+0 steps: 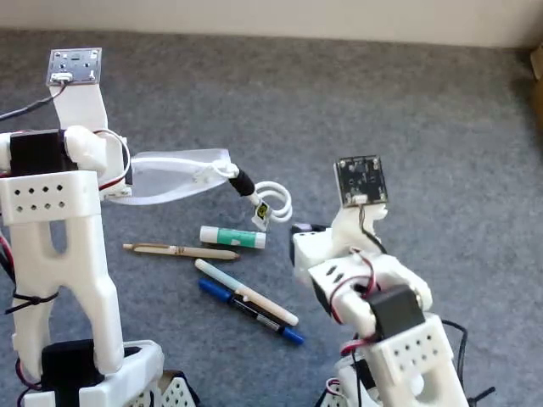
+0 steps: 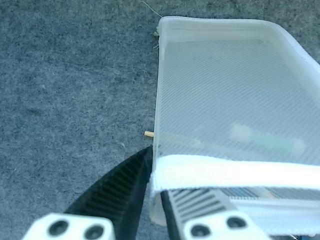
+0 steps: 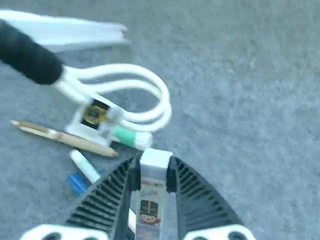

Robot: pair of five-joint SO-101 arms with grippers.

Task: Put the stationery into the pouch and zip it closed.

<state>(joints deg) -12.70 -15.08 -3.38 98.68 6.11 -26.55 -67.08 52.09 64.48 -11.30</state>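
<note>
My left gripper [image 2: 156, 172] is shut on one end edge of the translucent mesh pouch [image 2: 225, 95], which it holds well off the carpet [image 1: 174, 176]. A black zipper pull with a white loop strap [image 1: 270, 202] hangs at the pouch's other end. My right gripper [image 3: 152, 167] is shut on a small white eraser [image 3: 151, 192], a little beyond the strap [image 3: 135, 95]; in the high view it [image 1: 305, 243] sits right of the stationery. On the carpet lie a green-and-white glue stick [image 1: 232, 236], a wooden pencil [image 1: 180, 250], a white pen [image 1: 246, 292] and a blue pen [image 1: 250, 311].
Grey carpet [image 1: 407, 102] covers the whole work surface, with open room at the back and right. The left arm's white body [image 1: 51, 229] stands at the left edge, and the right arm's base [image 1: 399, 339] is at the lower right.
</note>
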